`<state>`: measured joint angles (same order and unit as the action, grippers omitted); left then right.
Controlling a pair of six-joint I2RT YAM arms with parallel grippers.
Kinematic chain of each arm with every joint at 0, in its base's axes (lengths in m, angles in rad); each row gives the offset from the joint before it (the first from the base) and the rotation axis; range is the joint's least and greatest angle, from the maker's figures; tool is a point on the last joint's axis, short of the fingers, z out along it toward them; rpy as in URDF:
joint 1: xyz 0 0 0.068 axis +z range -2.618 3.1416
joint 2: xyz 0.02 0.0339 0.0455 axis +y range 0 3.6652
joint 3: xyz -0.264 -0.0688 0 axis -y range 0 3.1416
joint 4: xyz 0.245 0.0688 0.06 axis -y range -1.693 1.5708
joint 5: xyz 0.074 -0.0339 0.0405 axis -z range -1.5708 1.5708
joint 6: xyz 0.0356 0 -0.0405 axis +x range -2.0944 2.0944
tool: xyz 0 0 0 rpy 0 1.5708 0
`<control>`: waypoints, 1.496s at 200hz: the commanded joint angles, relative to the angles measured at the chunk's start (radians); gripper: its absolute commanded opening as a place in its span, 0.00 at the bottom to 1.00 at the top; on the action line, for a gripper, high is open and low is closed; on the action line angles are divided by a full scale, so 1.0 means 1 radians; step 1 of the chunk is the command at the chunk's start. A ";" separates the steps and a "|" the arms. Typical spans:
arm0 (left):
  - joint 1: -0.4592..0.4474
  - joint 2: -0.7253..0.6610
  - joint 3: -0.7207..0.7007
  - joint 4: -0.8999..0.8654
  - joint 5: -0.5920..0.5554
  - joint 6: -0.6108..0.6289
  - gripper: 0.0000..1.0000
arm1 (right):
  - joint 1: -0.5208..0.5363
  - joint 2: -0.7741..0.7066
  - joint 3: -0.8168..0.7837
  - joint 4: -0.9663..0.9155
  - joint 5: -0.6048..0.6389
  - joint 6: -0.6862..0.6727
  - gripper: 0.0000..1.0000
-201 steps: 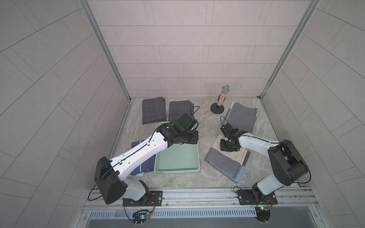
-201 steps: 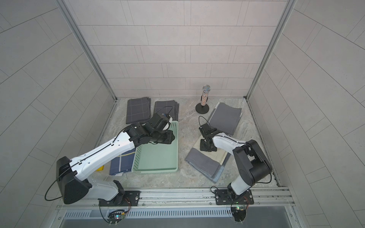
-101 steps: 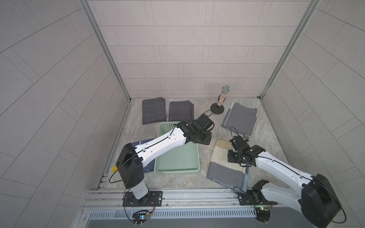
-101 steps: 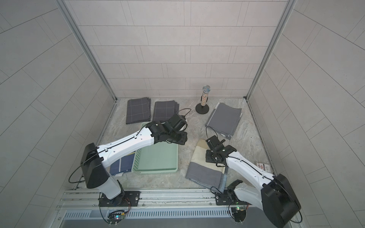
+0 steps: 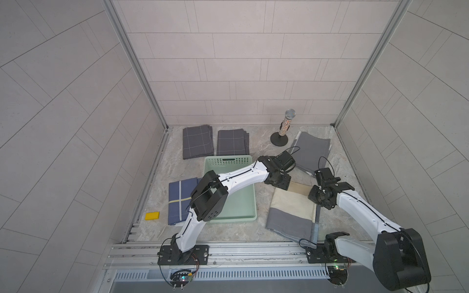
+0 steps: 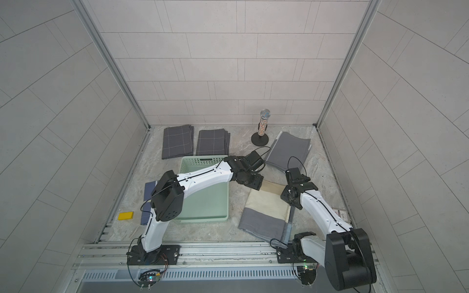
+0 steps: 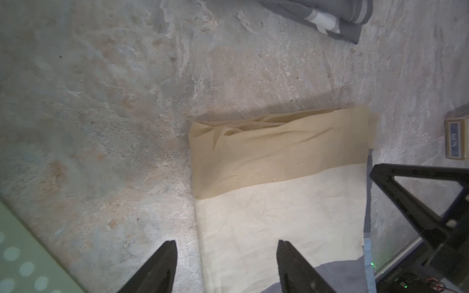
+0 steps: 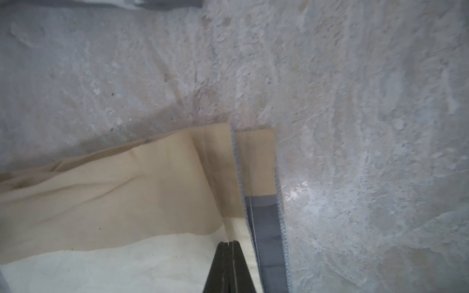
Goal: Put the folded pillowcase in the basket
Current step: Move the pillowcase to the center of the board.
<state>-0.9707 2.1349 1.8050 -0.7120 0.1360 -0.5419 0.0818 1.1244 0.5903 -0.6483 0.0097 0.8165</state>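
A: Pillowcase (image 5: 291,205) lies right of centre on the worktop (image 5: 261,142), beside the basket (image 5: 228,162). What changed?
B: Left gripper (image 7: 225,263) swung over from the basket and spread above its edge; right gripper (image 8: 229,266) stays pressed together, empty. Likely a pick-up next.
A: Writing?
B: A box (image 7: 458,137) label, too blurred.

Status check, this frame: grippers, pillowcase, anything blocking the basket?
Left gripper open, straddling pillowcase edge nearest basket. Right gripper shut above opposite edge. Pillowcase lies flat, not in basket. Left arm spans empty basket.
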 commanded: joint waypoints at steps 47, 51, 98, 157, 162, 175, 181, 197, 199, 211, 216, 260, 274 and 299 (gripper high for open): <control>0.011 0.146 0.110 -0.025 -0.031 0.048 0.71 | -0.008 0.031 -0.055 0.047 0.012 -0.052 0.00; 0.013 0.151 0.102 -0.005 -0.022 0.045 0.71 | -0.008 0.033 -0.057 0.048 0.011 -0.054 0.00; 0.027 0.196 0.121 0.013 -0.055 0.023 0.67 | -0.008 0.041 -0.071 0.053 -0.020 -0.058 0.00; 0.036 0.231 0.062 0.146 0.072 0.012 0.17 | -0.008 0.044 -0.093 0.070 0.009 -0.085 0.00; 0.039 0.224 0.059 0.141 0.061 0.013 0.09 | -0.007 0.044 -0.095 0.071 0.010 -0.087 0.00; 0.045 0.195 0.042 0.139 0.044 0.017 0.00 | -0.007 0.046 -0.096 0.079 0.010 -0.087 0.00; 0.050 0.178 0.035 0.138 0.044 0.016 0.00 | -0.008 0.046 -0.093 0.079 0.006 -0.088 0.00; 0.065 0.142 0.034 0.105 0.023 0.008 0.00 | -0.007 0.032 -0.077 0.078 -0.020 -0.087 0.01; 0.067 0.137 0.035 0.099 0.016 0.006 0.00 | -0.008 0.029 -0.076 0.078 -0.023 -0.088 0.01; 0.080 0.110 0.042 0.059 -0.031 0.005 0.00 | -0.007 0.007 -0.057 0.069 -0.033 -0.088 0.08; 0.087 0.101 0.047 0.038 -0.055 0.004 0.00 | -0.008 -0.004 -0.047 0.059 -0.037 -0.091 0.16; 0.166 0.104 0.104 -0.053 -0.115 0.015 0.00 | -0.008 -0.153 -0.014 -0.004 -0.036 -0.111 0.68; 0.172 0.125 0.123 -0.070 -0.120 0.011 0.00 | -0.007 -0.183 -0.033 0.001 -0.084 -0.116 0.75; 0.173 0.138 0.118 -0.086 -0.161 -0.010 0.00 | -0.008 -0.182 -0.077 0.034 -0.231 -0.130 0.77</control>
<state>-0.7834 2.2650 1.9049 -0.7425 0.0277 -0.5346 0.0776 0.9401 0.5579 -0.6048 -0.0952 0.7044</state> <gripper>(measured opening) 0.060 0.764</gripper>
